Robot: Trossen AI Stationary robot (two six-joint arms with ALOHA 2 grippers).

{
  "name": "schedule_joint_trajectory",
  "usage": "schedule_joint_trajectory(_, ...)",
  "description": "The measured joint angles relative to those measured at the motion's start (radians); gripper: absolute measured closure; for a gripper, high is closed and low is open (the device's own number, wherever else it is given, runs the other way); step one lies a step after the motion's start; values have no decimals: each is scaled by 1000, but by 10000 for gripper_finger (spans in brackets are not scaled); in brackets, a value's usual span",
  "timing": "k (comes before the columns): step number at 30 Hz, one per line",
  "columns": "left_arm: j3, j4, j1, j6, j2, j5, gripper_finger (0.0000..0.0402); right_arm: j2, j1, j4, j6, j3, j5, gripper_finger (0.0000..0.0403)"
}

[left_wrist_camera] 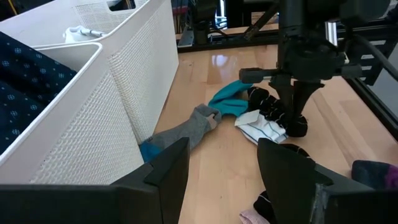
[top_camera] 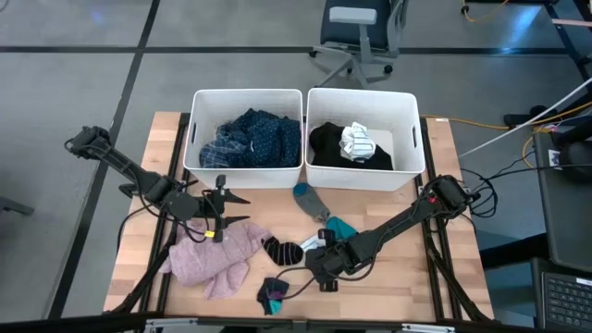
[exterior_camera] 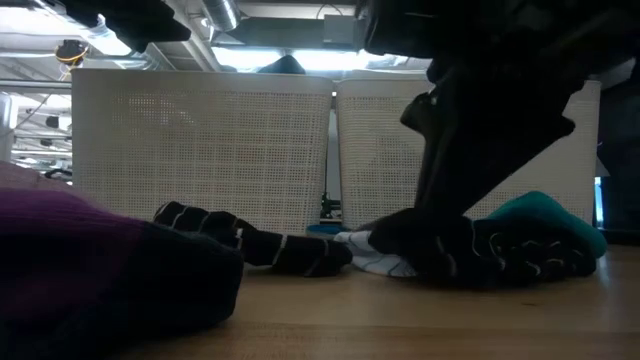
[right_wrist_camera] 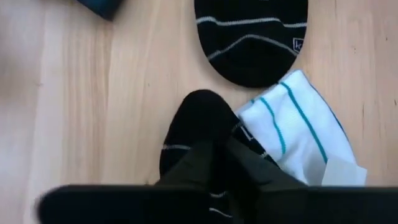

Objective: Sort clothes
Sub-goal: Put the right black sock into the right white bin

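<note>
Several small socks lie on the wooden table in front of two white bins. My right gripper [top_camera: 324,260] is down among them, shut on a black sock with thin pale stripes [right_wrist_camera: 198,127]. A white sock with teal stripes [right_wrist_camera: 297,127] lies right beside it, and a second black striped sock [top_camera: 282,250] just beyond. Close by lie a teal sock [left_wrist_camera: 229,99] and a grey-blue sock [top_camera: 310,198]. A pink fuzzy top [top_camera: 215,259] lies flat at the near left. My left gripper [left_wrist_camera: 224,152] hovers open above its far edge, holding nothing. My right gripper pinches the black striped sock between its two fingers [right_wrist_camera: 214,171], a little back from its rounded end [right_wrist_camera: 186,146]. The fingers come steeply from above, slanting in from the table's right. The sock lies on the table [exterior_camera: 505,252], bunched under the fingers.
The left bin [top_camera: 196,129] holds blue plaid and navy dotted cloth. The right bin [top_camera: 414,129] holds black and white pieces. A dark sock with purple [top_camera: 272,294] lies near the front edge. Bare wood shows at the table's near right.
</note>
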Motion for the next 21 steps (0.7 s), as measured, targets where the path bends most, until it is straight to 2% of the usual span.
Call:
schedule_joint_trajectory(2,0,0,0,0,0,0,222,0,0,-1,-12,-1,0,392)
schedule_joint_trajectory(7,0,0,0,0,0,0,222,0,1,-57,-29,56,8,383)
schedule_joint_trajectory(12,0,1,0,0,0,0,222,0,1,-213,-70,191,15,398)
schedule_joint_trajectory(21,0,1,0,0,0,0,222,-3,0,-502,-216,474,150,398)
